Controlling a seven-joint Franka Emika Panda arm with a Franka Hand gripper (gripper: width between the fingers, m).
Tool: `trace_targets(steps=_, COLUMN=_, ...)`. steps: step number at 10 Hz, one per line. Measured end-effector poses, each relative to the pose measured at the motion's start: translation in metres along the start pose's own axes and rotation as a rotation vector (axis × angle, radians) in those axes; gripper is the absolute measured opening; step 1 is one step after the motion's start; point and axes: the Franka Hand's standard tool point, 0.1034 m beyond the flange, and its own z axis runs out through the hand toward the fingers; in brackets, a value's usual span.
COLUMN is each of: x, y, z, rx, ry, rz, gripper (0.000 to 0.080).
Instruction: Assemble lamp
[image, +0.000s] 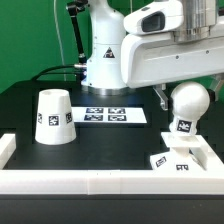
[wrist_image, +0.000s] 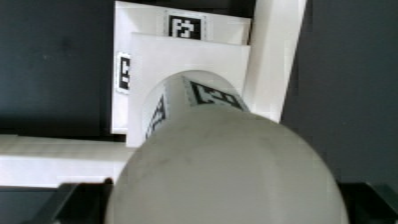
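Observation:
My gripper (image: 186, 96) is shut on the ball of the white bulb (image: 187, 103) and holds it upright, with its tagged neck (image: 183, 126) pointing down. The bulb stands on the small blocky base (image: 174, 161), which sits in the near corner at the exterior view's right. In the wrist view the bulb (wrist_image: 214, 150) fills the picture between my dark fingers (wrist_image: 71, 203), and the base (wrist_image: 183, 45) lies beyond its neck. The truncated-cone shade (image: 54, 117) stands on the table at the exterior view's left, apart from the gripper.
The marker board (image: 113, 115) lies flat at the table's middle back. White border rails run along the front edge (image: 90, 182) and beside the base (image: 208, 152); one also shows in the wrist view (wrist_image: 276, 50). The robot's pedestal (image: 105, 65) stands behind.

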Motion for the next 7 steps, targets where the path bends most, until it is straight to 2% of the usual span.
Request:
trace_targets(steps=3, x=0.0000, y=0.0000, z=-0.0001, rx=0.002, ry=0.000, rz=0.056, gripper=0.0577)
trace_targets(steps=4, x=-0.0016, y=0.0014, z=-0.0002, rx=0.017, ry=-0.001, rz=0.200, gripper=0.0577)
trace_targets(steps=7, x=-0.0045, y=0.0014, z=-0.0002, rx=0.015, ry=-0.007, rz=0.585, gripper=0.0579)
